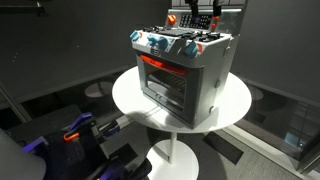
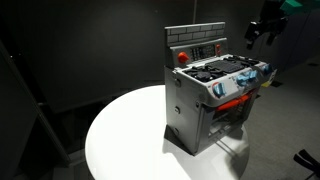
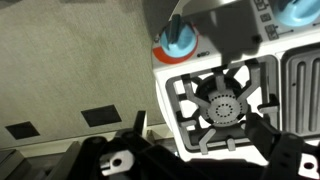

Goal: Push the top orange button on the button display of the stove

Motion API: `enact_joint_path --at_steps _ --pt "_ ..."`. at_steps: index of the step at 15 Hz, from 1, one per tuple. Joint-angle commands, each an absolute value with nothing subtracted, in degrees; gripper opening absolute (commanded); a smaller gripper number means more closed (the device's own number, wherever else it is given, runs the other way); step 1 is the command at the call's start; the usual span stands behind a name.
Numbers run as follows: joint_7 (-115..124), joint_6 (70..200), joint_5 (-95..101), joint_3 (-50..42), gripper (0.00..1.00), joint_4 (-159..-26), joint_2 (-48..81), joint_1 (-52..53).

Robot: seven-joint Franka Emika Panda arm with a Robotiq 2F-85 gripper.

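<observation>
The stove [image 1: 185, 75] is a small grey toy oven with a red-trimmed glass door, standing on a round white table [image 1: 235, 105]. It also shows in an exterior view [image 2: 210, 105]. Its button display [image 2: 203, 49] is a dark, grey-framed upright panel at the back, with an orange-red button [image 2: 182, 57] at one end. An orange spot [image 1: 171, 19] shows on the panel in an exterior view. My gripper [image 2: 262, 32] hangs above the knob side of the stove, apart from the panel. In the wrist view the gripper [image 3: 195, 150] is open and empty over a burner [image 3: 225, 105].
Blue-white knobs [image 3: 178, 40] line the stove's front strip [image 2: 240, 80]. The table edge [image 2: 100, 150] drops to a dark floor. Dark equipment with blue and orange parts [image 1: 75, 130] lies low beside the table.
</observation>
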State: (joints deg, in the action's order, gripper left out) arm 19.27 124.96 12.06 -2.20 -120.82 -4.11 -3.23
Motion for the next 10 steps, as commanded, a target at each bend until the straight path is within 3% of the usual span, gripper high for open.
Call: enact_joint_path --at_steps 1,10 --pt "26.2 124.3 16.4 -1.7 1.0 -114.0 1.9 -3.3" --pt "29.7 123.9 17.6 -3.0 1.0 -105.4 9.6 -1.2"
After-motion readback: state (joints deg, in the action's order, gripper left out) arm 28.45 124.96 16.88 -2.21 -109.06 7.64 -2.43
